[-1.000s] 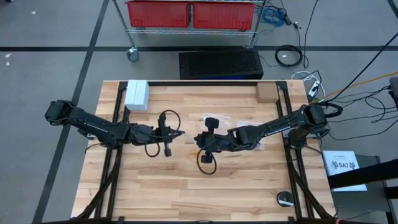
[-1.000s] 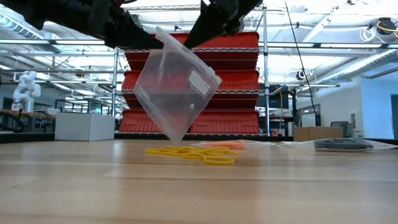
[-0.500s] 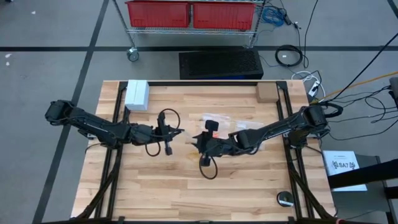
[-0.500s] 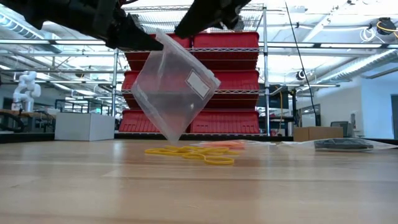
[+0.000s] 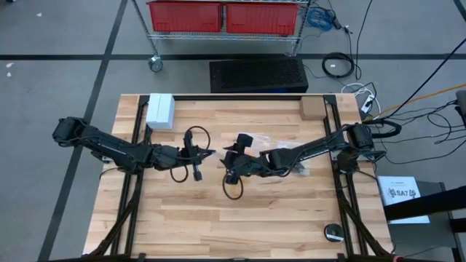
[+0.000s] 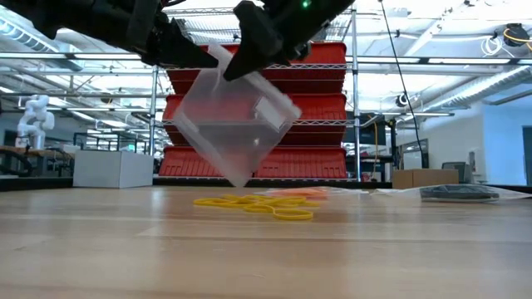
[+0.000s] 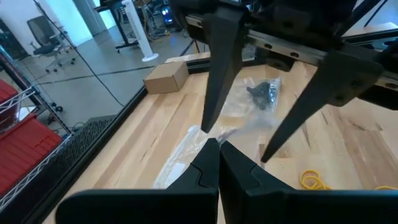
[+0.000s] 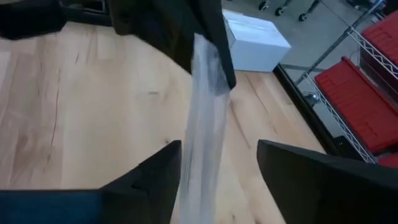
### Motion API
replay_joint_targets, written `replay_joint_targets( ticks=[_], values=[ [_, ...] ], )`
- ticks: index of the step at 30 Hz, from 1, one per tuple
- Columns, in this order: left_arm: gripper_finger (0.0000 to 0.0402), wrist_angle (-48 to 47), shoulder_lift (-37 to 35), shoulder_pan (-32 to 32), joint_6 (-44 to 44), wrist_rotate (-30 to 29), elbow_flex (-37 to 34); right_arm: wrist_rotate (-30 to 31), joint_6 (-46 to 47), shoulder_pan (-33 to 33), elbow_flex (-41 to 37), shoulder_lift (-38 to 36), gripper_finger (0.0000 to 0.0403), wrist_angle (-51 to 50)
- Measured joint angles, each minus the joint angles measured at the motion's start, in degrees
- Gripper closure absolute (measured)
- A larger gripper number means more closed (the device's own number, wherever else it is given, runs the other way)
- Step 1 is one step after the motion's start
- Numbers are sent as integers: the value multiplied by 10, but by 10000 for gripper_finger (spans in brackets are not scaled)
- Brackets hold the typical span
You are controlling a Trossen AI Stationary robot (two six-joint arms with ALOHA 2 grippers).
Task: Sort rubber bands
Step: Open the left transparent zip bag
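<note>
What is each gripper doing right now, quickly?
Left gripper: shut on the clear plastic bag, held above the table.
Right gripper: open, fingers either side of that bag's edge.

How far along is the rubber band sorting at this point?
Early. Nothing looks sorted: yellow and orange rubber bands lie loose on the table. In hand: the left end effector is shut on a clear bag, and the open right end effector straddles it. All bagging is left.
</note>
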Motion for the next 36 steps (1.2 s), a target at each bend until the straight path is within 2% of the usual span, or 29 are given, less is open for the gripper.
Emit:
replay_joint_targets(
  ticks=[4, 11, 14, 18, 23, 30, 36],
  values=[
    [402, 0, 0, 0, -1, 0, 0, -1, -2, 0, 0, 0, 245, 1],
    [402, 0, 0, 0, -4, 0, 0, 10, -23, 7, 0, -1, 389, 0],
    [401, 0, 0, 0, -4, 3, 0, 42, -32, 20, 13, -6, 393, -36],
    [392, -4, 0, -1, -5, 100, 0, 44, -20, 36, 48, -15, 401, -105],
    [349, 1, 0, -11, -5, 191, 0, 12, -21, 51, 60, -14, 402, -150],
    [288, 22, 0, -9, -35, 172, 0, 11, -21, 49, 60, -14, 402, -159],
    [272, 6, 0, 3, -76, 150, 0, 13, -27, 49, 60, -14, 403, -163]
  ],
)
